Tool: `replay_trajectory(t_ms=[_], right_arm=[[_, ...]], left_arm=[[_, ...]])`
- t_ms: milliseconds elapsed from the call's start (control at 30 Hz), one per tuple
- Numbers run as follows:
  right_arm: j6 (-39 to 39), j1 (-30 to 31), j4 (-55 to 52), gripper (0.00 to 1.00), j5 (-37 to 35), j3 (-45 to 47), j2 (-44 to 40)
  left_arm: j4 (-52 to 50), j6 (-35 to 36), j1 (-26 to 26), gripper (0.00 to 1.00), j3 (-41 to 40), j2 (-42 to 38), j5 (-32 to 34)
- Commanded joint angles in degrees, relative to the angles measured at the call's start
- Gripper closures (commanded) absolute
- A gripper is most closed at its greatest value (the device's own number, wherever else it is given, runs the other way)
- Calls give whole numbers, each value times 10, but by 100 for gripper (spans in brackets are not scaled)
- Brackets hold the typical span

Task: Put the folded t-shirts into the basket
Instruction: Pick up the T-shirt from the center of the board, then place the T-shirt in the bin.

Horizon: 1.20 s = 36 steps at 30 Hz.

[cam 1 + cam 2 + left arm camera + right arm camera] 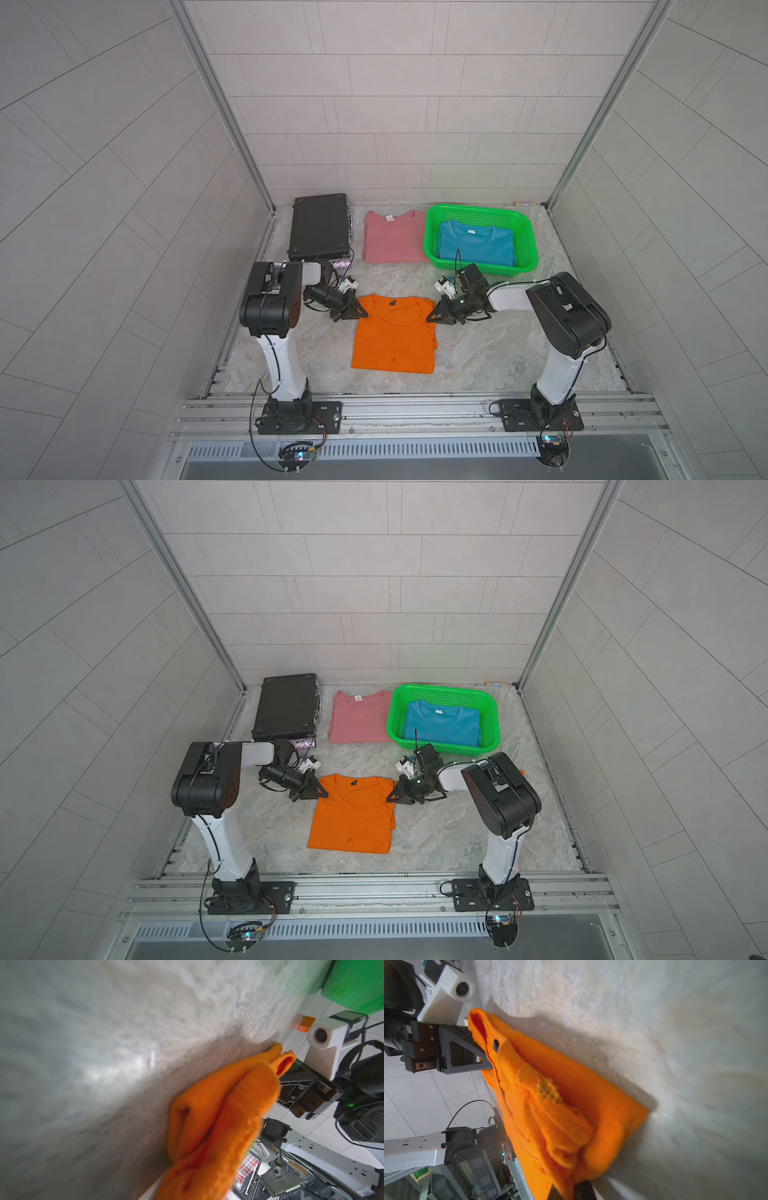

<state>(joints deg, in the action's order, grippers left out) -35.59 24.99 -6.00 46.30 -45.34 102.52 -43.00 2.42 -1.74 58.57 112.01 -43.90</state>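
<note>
Left gripper (362, 312) and right gripper (431, 318), jaws closed, each pinched a shoulder corner of the orange t-shirt (395, 340), which lay on the marble table (478, 357) on the robot's side of the green basket (526, 241). The teal t-shirt (476, 245) sat inside the basket; the pink t-shirt (395, 241) lay just beside it.

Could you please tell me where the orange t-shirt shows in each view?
In a top view: orange t-shirt lower centre.
In a top view: orange t-shirt lower centre, leftward.
Left wrist: orange t-shirt lower middle.
Right wrist: orange t-shirt centre.
Landmark: left gripper, right gripper pinching its corners.
</note>
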Motion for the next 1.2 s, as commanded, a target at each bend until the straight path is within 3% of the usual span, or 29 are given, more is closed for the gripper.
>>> replay_trajectory(t_ms=[0, 300, 767, 967, 1167], right_arm=[[12, -2, -22, 100, -47, 11, -54], [50, -5, -116, 100, -96, -31, -183], [70, -48, -177, 100, -129, -39, -307], [86, -87, -217, 100, -107, -77, -321], [114, -128, -262, 100, -106, -150, -320]], left_arm=[[4, 12, -7, 94, -1, -30, -9], [8, -7, -53, 96, 22, -137, -32], [14, -7, -75, 97, 103, -202, -25], [20, -35, -108, 98, 180, -195, -18], [88, -75, -156, 99, 245, -179, 8]])
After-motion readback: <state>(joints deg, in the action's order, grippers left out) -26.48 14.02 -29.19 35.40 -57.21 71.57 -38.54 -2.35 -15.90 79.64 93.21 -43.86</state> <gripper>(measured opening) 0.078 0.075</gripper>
